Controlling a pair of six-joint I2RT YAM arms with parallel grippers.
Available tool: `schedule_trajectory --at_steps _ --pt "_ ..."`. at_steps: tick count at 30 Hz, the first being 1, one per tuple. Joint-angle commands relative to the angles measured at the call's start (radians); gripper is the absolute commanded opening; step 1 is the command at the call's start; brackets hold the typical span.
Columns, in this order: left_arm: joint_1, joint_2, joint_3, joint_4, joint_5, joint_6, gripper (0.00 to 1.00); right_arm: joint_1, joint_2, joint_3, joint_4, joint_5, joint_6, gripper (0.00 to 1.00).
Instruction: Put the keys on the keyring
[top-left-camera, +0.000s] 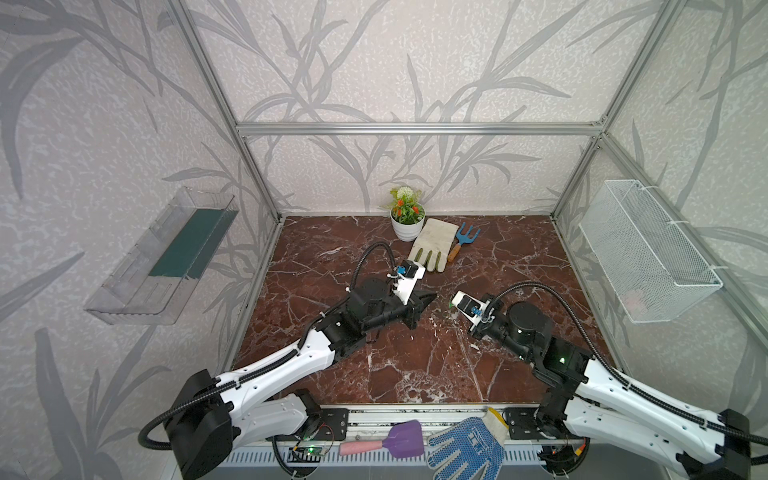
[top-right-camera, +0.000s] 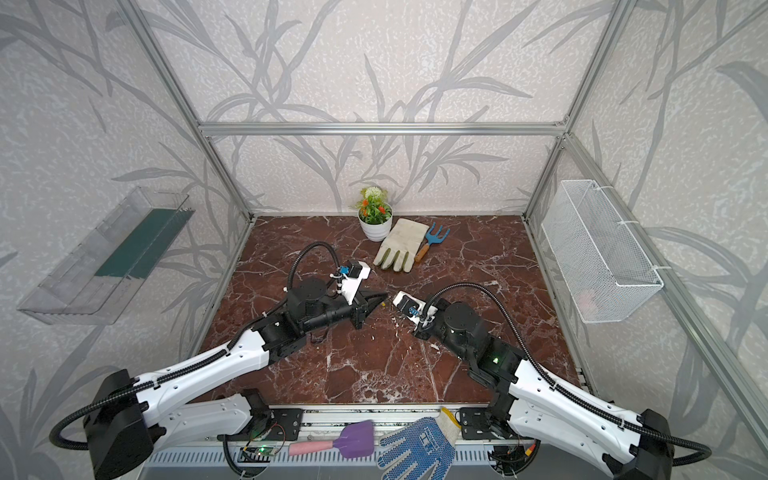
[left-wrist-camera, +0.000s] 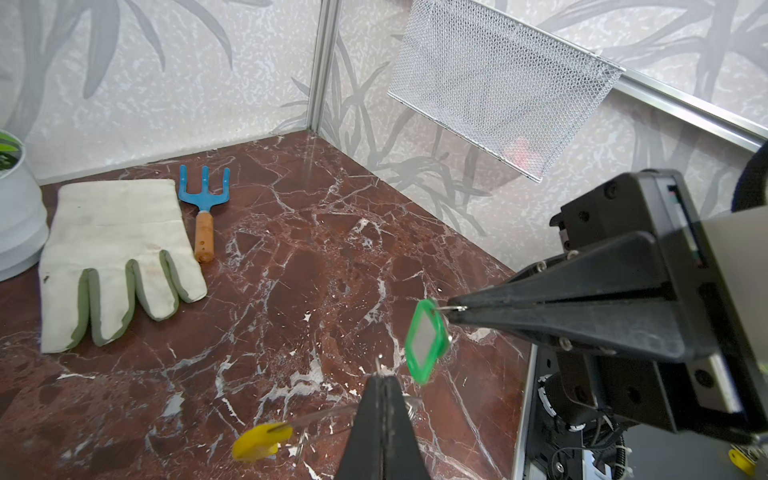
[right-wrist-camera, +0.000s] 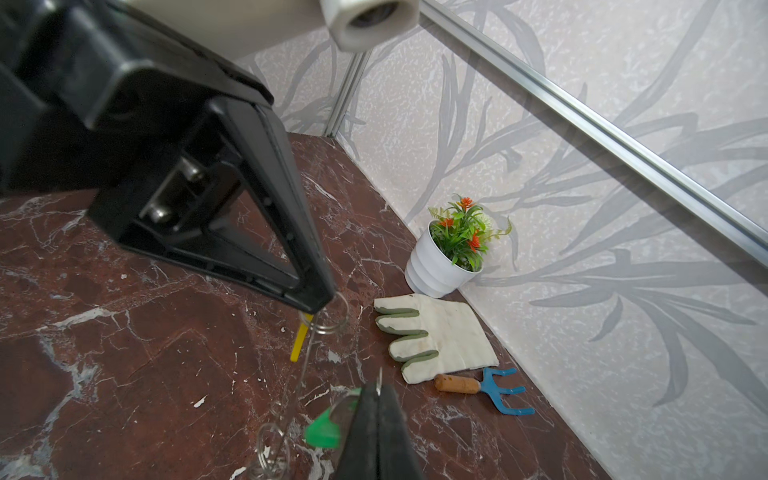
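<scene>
The left tool is pinched tight on the wire of the keyring, with the yellow sleeve and small silver rings hanging from its tip. The right tool is clamped on the thin metal loop of the keys. The green tag dangles above the bench, just beside the keyring. A white glove lies near the back wall.

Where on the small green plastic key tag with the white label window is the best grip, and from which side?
Probably its thin metal loop, approached from the end opposite the green tag body, as the shut right gripper pinches it now. The flat tag then hangs free beside the grey wire keyring with yellow sleeve held in the shut left gripper.
</scene>
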Motion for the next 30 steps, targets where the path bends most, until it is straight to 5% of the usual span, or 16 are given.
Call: schedule_trajectory --at_steps 1,14,30 --pt "-0.006 -0.022 -0.006 0.009 0.012 0.026 0.00 0.003 0.016 0.007 0.022 0.026 0.011 0.00" --pt "-0.015 0.026 0.027 -0.018 0.081 0.030 0.00 0.002 0.009 -0.006 0.064 -0.095 0.005 0.00" --pt "-0.017 0.003 0.013 0.005 0.094 0.027 0.00 0.002 0.040 -0.007 0.048 -0.088 -0.016 0.00"
